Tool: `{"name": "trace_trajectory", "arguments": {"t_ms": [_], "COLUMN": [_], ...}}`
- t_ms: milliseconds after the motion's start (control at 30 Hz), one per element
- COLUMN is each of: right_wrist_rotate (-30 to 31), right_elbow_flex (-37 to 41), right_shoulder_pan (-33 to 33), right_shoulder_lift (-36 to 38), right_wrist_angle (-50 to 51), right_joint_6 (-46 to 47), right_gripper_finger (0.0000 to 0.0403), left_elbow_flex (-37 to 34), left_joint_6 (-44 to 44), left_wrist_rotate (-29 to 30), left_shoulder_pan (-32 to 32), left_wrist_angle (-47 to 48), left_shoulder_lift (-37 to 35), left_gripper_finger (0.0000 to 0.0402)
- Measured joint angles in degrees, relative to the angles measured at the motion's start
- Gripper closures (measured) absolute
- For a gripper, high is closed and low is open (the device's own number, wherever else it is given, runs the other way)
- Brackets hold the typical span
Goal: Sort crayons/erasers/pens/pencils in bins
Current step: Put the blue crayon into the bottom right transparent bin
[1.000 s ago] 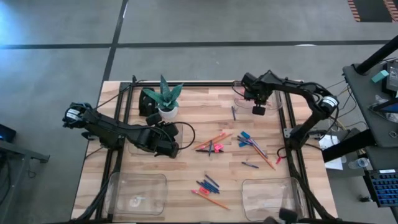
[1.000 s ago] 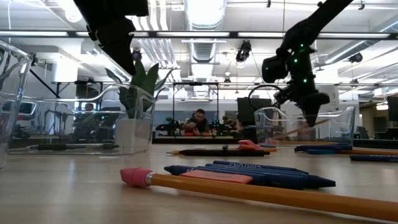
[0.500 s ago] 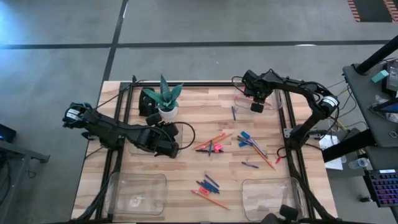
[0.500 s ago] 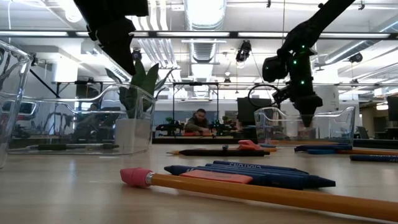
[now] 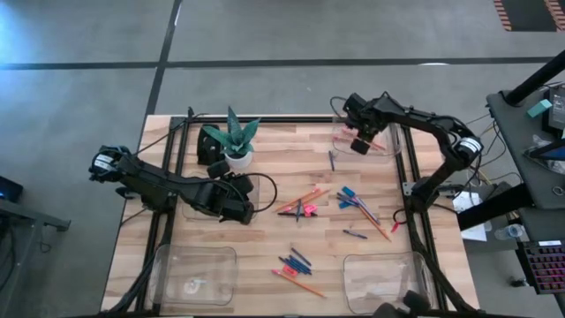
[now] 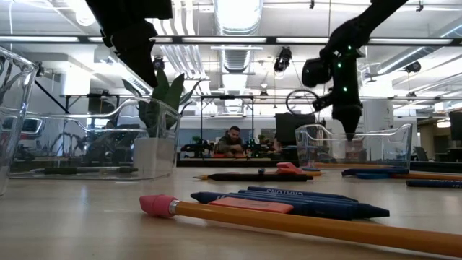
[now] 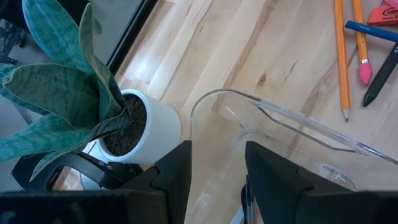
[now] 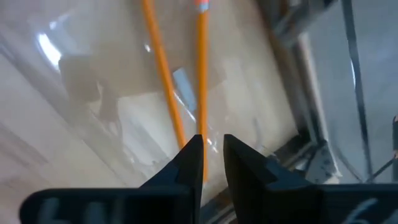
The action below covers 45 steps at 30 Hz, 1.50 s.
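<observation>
- Your right tool (image 5: 358,146) sits over the far-right bin (image 5: 386,147), fingers narrow and empty; two pencils (image 8: 168,93) lie inside.
- Looks like a drop-off step; next, swing to the pile (image 5: 357,202) mid-tabletop (image 5: 291,150).
- Left tool (image 5: 237,210) waits, fingers apart, over the left bin (image 7: 298,130).

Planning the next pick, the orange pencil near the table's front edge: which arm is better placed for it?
Probably the left. The right gripper hangs over the far right bin, apparently empty. The left gripper sits over its own bin. Neither is near the pencil, so the edge is slight.
</observation>
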<state>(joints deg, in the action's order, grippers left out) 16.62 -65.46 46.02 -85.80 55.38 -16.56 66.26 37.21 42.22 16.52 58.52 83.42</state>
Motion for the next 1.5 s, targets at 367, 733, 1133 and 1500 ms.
{"name": "trace_trajectory", "arguments": {"t_ms": [367,733,1133,1500], "right_wrist_rotate": [-0.29,-0.35,-7.35,4.40], "right_elbow_flex": [-4.01,0.48,2.67,8.12], "right_shoulder_pan": [-8.32,-29.70,-37.33,-36.85], "right_shoulder_lift": [6.19,7.50,1.65,-2.09], "right_wrist_angle": [-0.70,-7.58,-8.26,-15.05], "right_joint_6": [17.10,32.59,43.27,60.49], "right_gripper_finger": [0.0349,0.0349,0.0349,0.0348], "left_elbow_flex": [0.02,0.02,0.02,0.00], "left_joint_6": [0.11,1.49,1.44,-0.32], "left_wrist_rotate": [0.00,0.02,0.02,0.06], "left_shoulder_pan": [0.00,0.01,0.01,0.01], "left_wrist_angle": [-0.36,-0.98,-0.48,-0.42], "left_shoulder_lift": [0.00,0.00,0.00,0.00], "left_gripper_finger": [0.0265,0.0265,0.0265,0.0265]}}
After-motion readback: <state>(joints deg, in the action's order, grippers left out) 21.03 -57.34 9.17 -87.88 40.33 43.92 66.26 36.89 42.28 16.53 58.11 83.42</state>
